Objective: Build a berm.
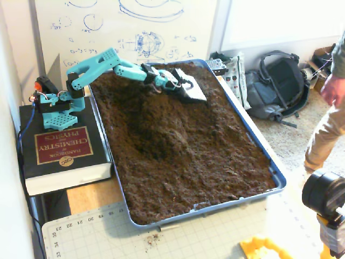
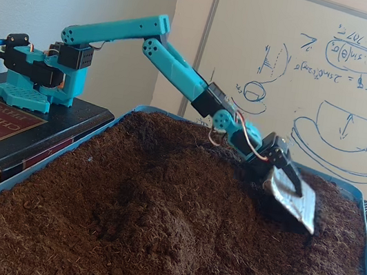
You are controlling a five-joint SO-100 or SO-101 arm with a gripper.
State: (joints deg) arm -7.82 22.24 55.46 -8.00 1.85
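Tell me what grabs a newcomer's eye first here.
The blue tray heaped with dark soil fills the table, with a raised berm running down its middle. The teal arm, mounted on a thick book at the tray's left in the higher fixed view, reaches to the far end, its tool carrying a flat silvery blade low over the soil.
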